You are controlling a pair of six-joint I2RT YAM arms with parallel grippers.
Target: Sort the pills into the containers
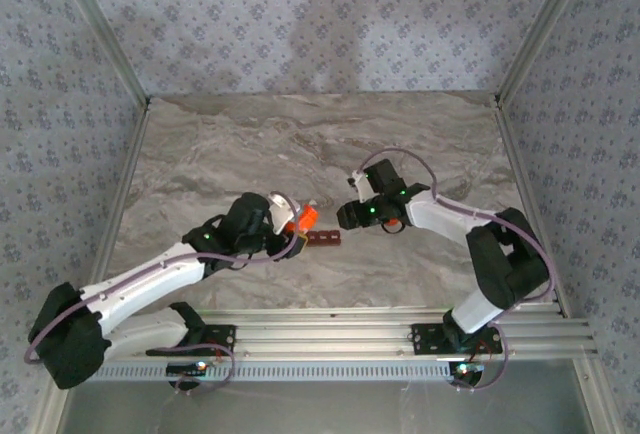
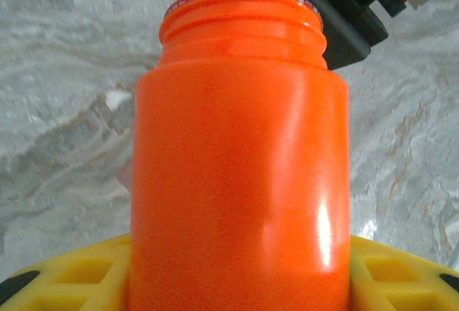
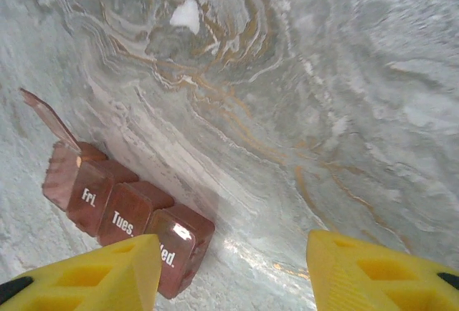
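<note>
**Item: containers (image 3: 129, 212).** One dark red-brown strip of four joined square cells with day names on the lids; I can read "Fri." and "Tues." The end cell (image 3: 61, 175) has its lid flipped up and the other three are closed. I judge the open cell is the one meant to be filled next.
Location: flat on the desk (image 3: 323, 110), between my two arms and just beside the bottle.

**Item: bottle (image 2: 240, 168).** Orange and glossy, with the cap off and the threaded neck bare. There is a red-and-white edge at the mouth. Any pills inside are hidden.
Held by: my left claw (image 1: 297, 232), pinching the body, with the mouth pointing away from my wrist. I judge this grip is for pouring.

**Item: right claw (image 3: 233, 268).** Yellow fingers spread with nothing between them, hanging over the strip's closed end. I judge it is drawing away from the strip.
</note>
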